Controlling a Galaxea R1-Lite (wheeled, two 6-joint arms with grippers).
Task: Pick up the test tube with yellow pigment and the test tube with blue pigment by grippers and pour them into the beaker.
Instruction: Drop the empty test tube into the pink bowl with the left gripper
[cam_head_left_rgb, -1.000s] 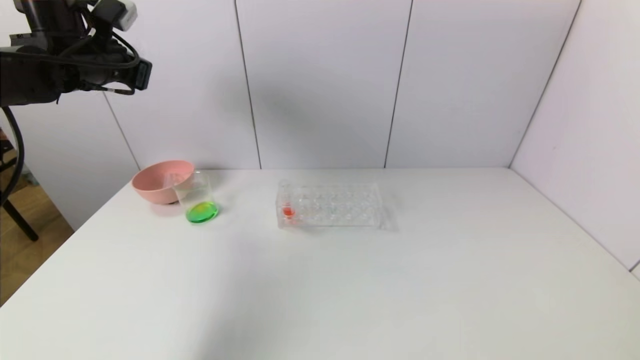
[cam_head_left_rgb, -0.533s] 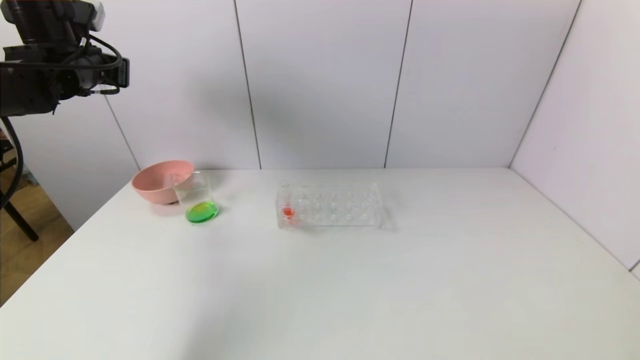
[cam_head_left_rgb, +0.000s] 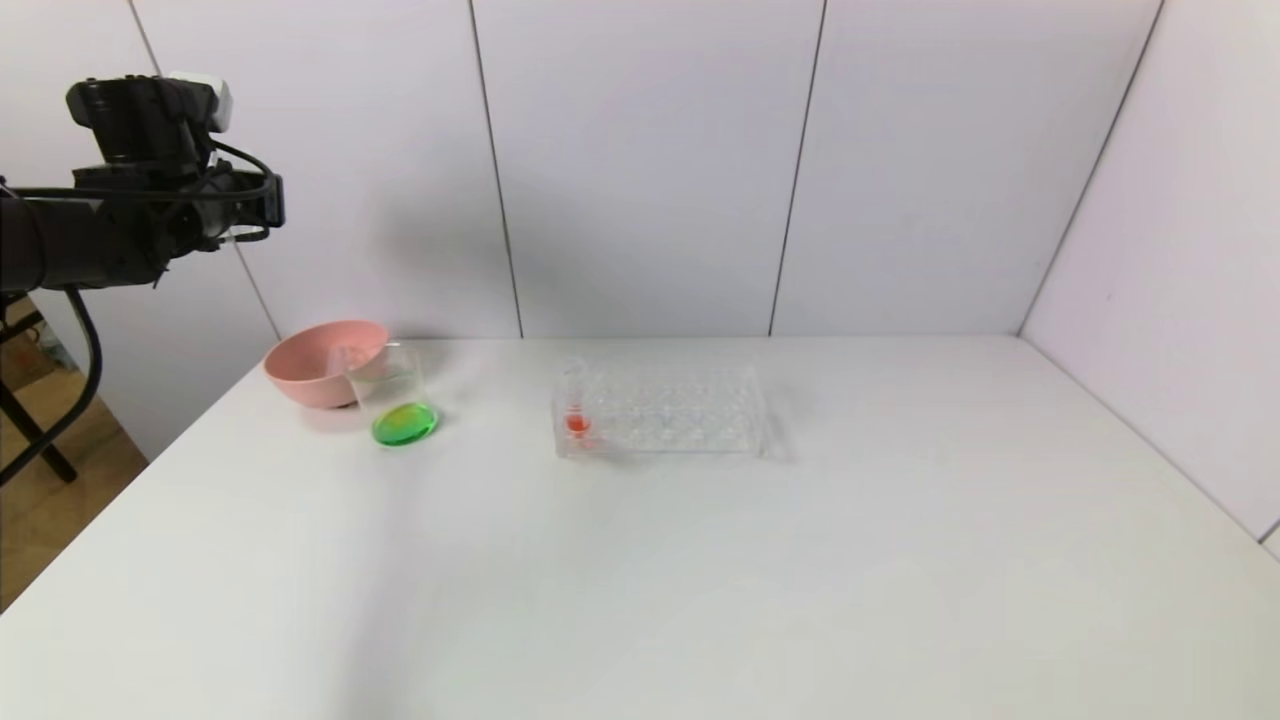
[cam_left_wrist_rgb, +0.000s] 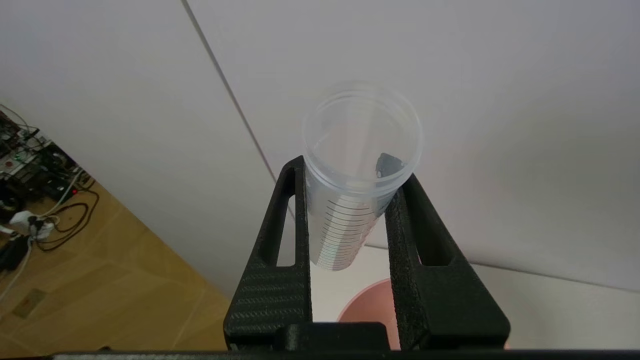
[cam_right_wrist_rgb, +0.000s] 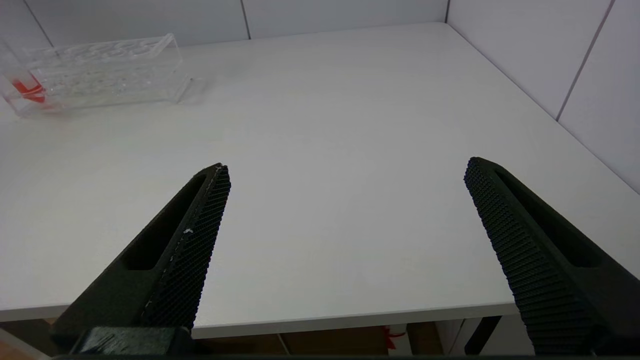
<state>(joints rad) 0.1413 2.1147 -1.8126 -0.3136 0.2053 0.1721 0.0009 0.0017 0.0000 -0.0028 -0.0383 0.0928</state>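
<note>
1. Left gripper (cam_left_wrist_rgb: 350, 210), high at the upper left of the head view, is clamped on a clear, empty-looking test tube (cam_left_wrist_rgb: 357, 170) whose open mouth faces the wrist camera; which pigment it carried cannot be told.
2. Beaker (cam_head_left_rgb: 392, 400) stands at the left of the head view, touching or just in front of the pink bowl (cam_head_left_rgb: 322, 360), with green liquid at its bottom, so both pours look finished.
3. Judged step: putting the emptied tube away. Keep the grip firm, bring the tube down over the bowl, whose rim shows below the fingers in the left wrist view, and release low so it does not bounce.
4. Right gripper (cam_right_wrist_rgb: 345, 200) hangs with fingers wide apart at the table's (cam_head_left_rgb: 800, 560) near edge, holding nothing.
5. Rack (cam_head_left_rgb: 660, 412) sits mid-frame, well apart from the beaker, with only a red-orange tube (cam_head_left_rgb: 576, 415) at its left end.
6. Nothing blocks the way down; the beaker beside the bowl is the one thing to avoid knocking.
</note>
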